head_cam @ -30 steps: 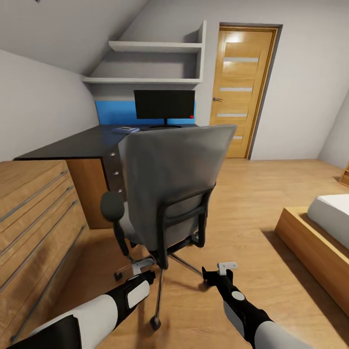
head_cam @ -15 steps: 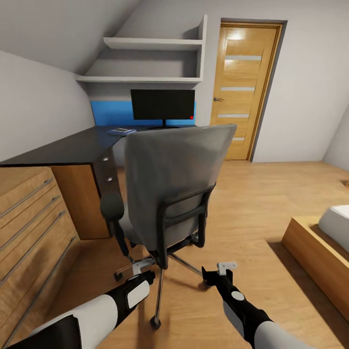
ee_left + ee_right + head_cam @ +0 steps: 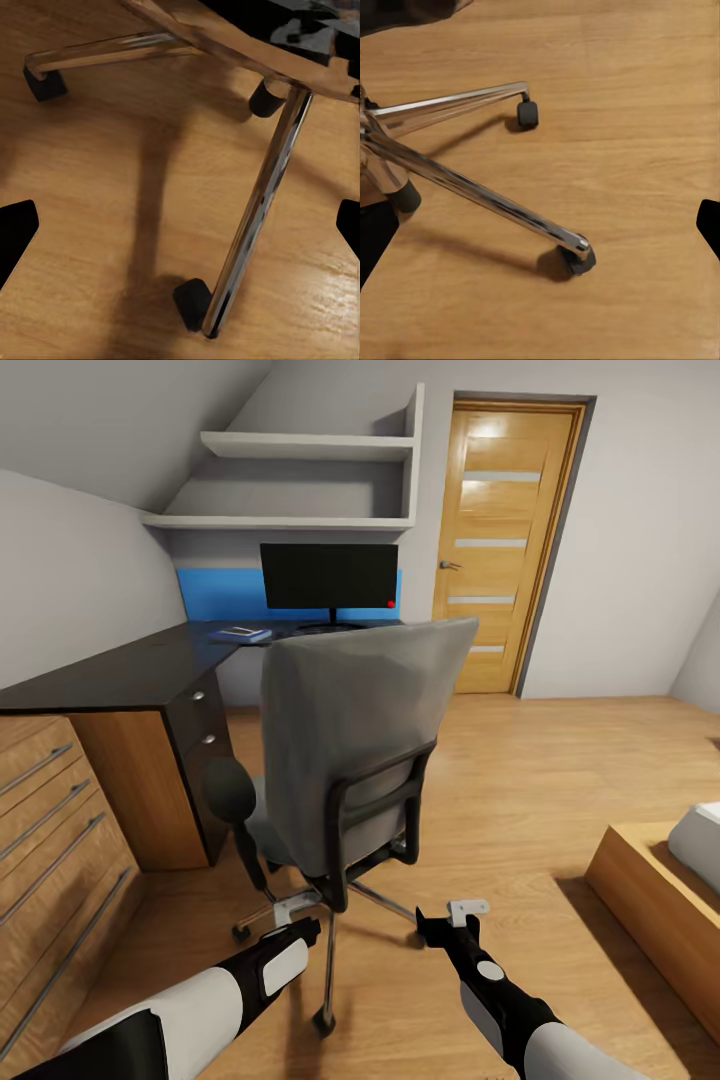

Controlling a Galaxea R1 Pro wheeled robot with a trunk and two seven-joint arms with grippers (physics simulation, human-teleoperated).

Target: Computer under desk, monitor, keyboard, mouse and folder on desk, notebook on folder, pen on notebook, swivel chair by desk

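Head view: grey-backed swivel chair (image 3: 350, 740) with black armrests stands on the light wood floor (image 3: 520, 760), back toward the camera, just beside the black-topped L-shaped desk (image 3: 120, 675). Wide black monitor (image 3: 330, 576) sits on the desk's far end; a flat blue folder (image 3: 240, 633) lies on the top near it.

Left gripper (image 3: 300, 930) and right gripper (image 3: 445, 925) hover low behind the chair — jaws spread, holding nothing.

Wrist views add the chrome star base (image 3: 259, 202) and black castors (image 3: 577, 260) on bare floor.

One swivel chair (image 3: 350, 740), one monitor (image 3: 329, 576), one desk (image 3: 120, 675), perhaps two shelves (image 3: 290, 520).
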